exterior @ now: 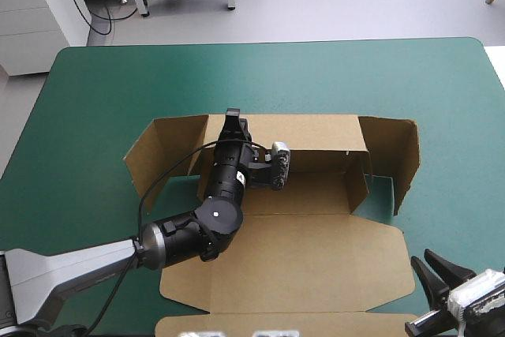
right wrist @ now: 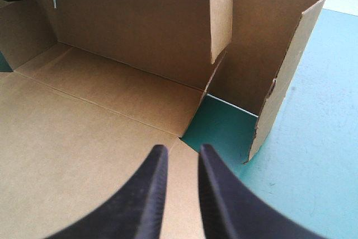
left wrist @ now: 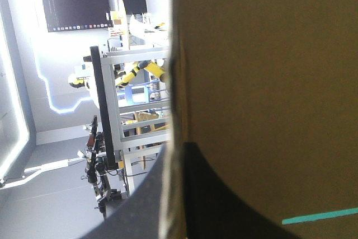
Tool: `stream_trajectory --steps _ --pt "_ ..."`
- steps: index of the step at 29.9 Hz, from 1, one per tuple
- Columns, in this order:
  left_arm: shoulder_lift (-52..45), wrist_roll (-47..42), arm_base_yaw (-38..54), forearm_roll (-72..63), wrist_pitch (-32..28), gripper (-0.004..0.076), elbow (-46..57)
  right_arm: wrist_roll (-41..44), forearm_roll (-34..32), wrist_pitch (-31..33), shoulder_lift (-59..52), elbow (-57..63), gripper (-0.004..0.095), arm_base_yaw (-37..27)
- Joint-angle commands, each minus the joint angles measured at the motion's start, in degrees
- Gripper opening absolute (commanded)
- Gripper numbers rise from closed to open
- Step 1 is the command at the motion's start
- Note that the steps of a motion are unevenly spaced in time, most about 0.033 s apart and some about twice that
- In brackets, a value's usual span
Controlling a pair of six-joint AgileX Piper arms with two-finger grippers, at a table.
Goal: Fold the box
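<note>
On teal-green tabletop, brown box at centre: rear wall and side flaps up, lid flat toward near edge. Left gripper clamped on rear wall's top edge, left of middle. Right gripper at near right corner, just off lid, black fingers narrowly apart.

The brown box of cut board looks matt and papery, smooth on its faces, rough and fibrous along the cut edges ahead of the right gripper, whose black fin-shaped fingers are dull with finely grained inner edges; the teal-green table cover beside that gripper is smooth and matt; the left arm's black casing has a slight plastic sheen
</note>
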Motion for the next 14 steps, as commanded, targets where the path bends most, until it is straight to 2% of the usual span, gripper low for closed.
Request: stream_trajectory --steps 1,3,5,9,14 --pt "-2.6 -0.8 -0.4 3.9 2.3 -0.0008 -1.4 0.6 0.4 -4.1 1.1 -1.4 0.0552 -0.3" --pt "-2.6 -0.8 -0.4 3.9 2.3 -0.0008 -1.4 1.6 0.4 -4.0 1.1 -1.4 0.0720 -0.3" --pt "-2.6 -0.8 -0.4 3.9 2.3 -0.0008 -1.4 3.4 0.4 -3.6 1.1 -1.6 0.0796 -0.3" --pt "-2.6 -0.8 -0.4 3.9 2.3 -0.0008 -1.4 8.5 -0.8 -3.6 2.7 -3.5 0.0814 -0.3" --pt "-2.6 -0.8 -0.4 3.9 2.3 -0.0008 -1.4 14.4 -9.3 -4.7 10.0 -8.6 0.0814 -0.3"
